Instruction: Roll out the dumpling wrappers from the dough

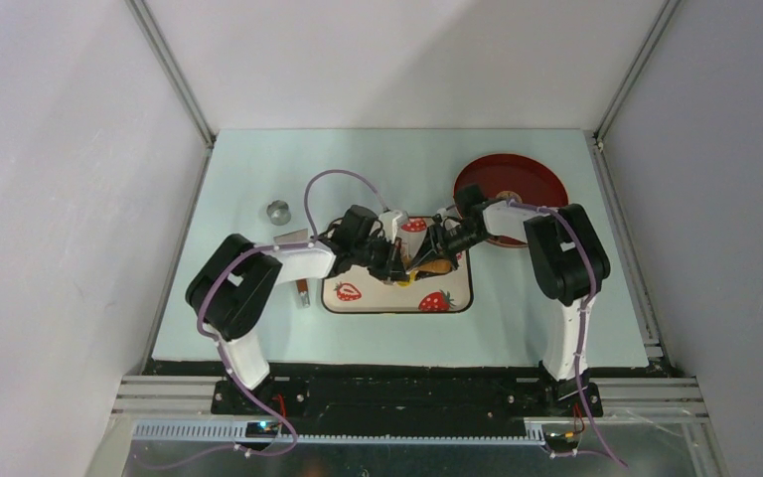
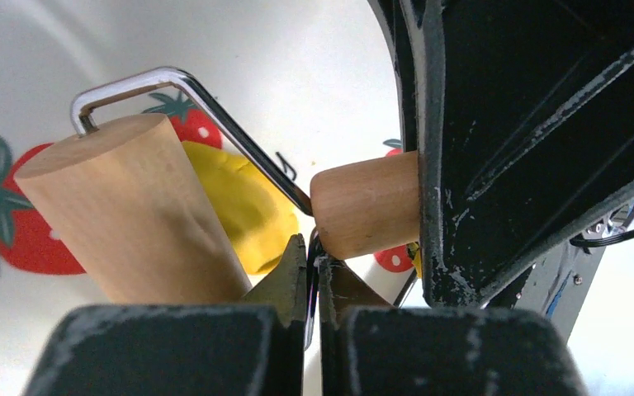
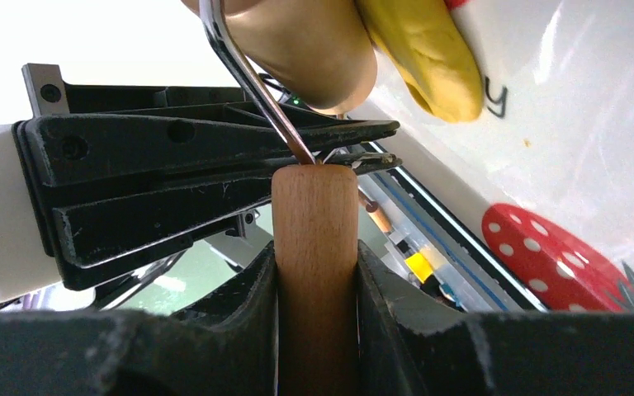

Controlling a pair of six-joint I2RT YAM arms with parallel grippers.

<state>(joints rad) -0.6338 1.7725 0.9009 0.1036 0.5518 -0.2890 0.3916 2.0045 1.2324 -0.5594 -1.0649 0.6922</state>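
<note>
A small wooden roller (image 2: 124, 214) in a bent metal wire frame (image 2: 215, 107) lies on the yellow dough (image 2: 243, 202), a flattened patch on the strawberry-print tray (image 1: 387, 298). My left gripper (image 2: 314, 247) is shut on the wire frame where it meets the wooden handle (image 2: 367, 202). My right gripper (image 3: 314, 256) is shut on that handle (image 3: 314, 231). In the right wrist view the dough (image 3: 425, 54) shows beside the roller (image 3: 305, 41). In the top view both grippers, left (image 1: 395, 260) and right (image 1: 435, 248), meet over the tray. I cannot make out any finished wrappers.
A dark red round plate (image 1: 512, 184) sits at the back right, partly behind the right arm. A small metal ring cutter (image 1: 278, 212) stands at the back left. A thin brown-handled tool (image 1: 302, 290) lies left of the tray under the left arm.
</note>
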